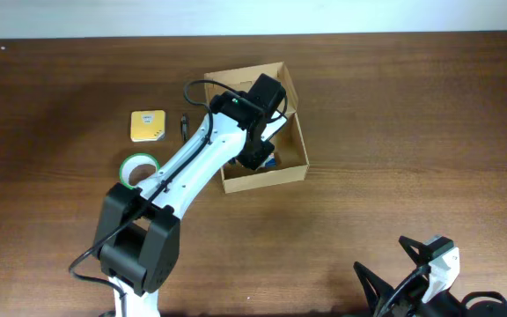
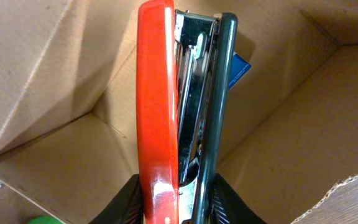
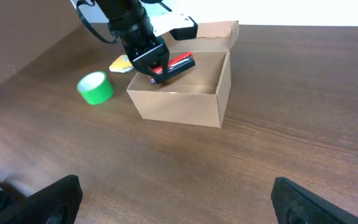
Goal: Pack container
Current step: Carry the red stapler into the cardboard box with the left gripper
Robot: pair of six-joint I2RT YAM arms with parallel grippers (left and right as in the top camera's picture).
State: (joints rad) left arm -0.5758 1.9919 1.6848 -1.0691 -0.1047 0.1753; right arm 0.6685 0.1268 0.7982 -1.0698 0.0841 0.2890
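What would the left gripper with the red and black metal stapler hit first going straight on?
Likely the inside of the tan cardboard box, stapler tip first, beside a small blue item; depth is unclear.

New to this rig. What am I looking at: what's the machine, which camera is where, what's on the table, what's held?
These are two robot arms at a wooden table. The overhead picture looks down from above; the other two come from cameras on the left and right wrists. The white left arm reaches over the open cardboard box; the left fingers are opening around a red stapler. In the box lies something blue. Beside the box lie a green tape roll, a yellow pad and a small dark item. The right fingers stand open, away from the box, holding nothing.
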